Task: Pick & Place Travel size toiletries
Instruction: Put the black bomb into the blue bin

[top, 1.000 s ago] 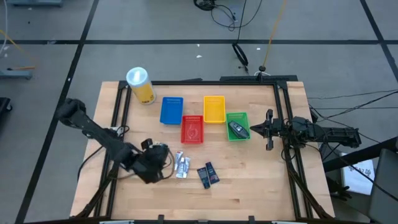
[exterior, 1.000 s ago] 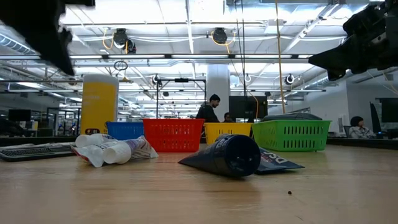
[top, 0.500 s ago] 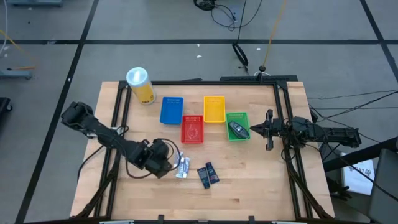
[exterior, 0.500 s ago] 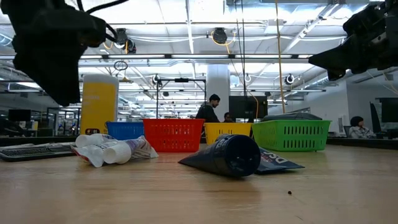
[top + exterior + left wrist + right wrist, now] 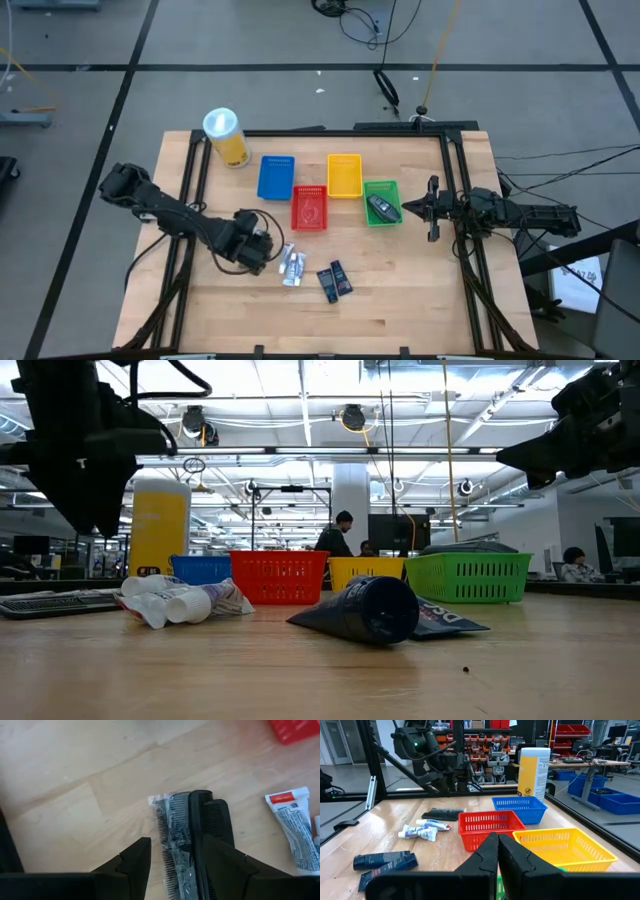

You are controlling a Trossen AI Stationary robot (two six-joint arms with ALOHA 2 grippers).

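Observation:
My left gripper [image 5: 175, 870] hangs open above a packet of black combs [image 5: 192, 835] in clear wrap, which lies flat on the wood, touched by nothing. The fingers point steeply down, well above the table in the low view [image 5: 85, 510]. Beside the combs lie white mini tubes [image 5: 293, 266], and toward the table's right two dark blue tubes [image 5: 335, 280]. A dark rounded piece [image 5: 381, 208] sits in the green basket. My right gripper [image 5: 432, 210] waits shut at the right edge, pointing level.
Blue [image 5: 276, 177], red [image 5: 309, 207], yellow [image 5: 344, 175] and green [image 5: 392, 192] baskets stand in a staggered row behind the toiletries. A tall yellow canister [image 5: 225, 135] stands at the far left corner. Bare wood lies along the near edge.
My left gripper has gone toward the table's far side, over the combs, sinking a little and rolling about its own axis while tipping more steeply down. Its fingers have stayed open. The toiletries have not moved.

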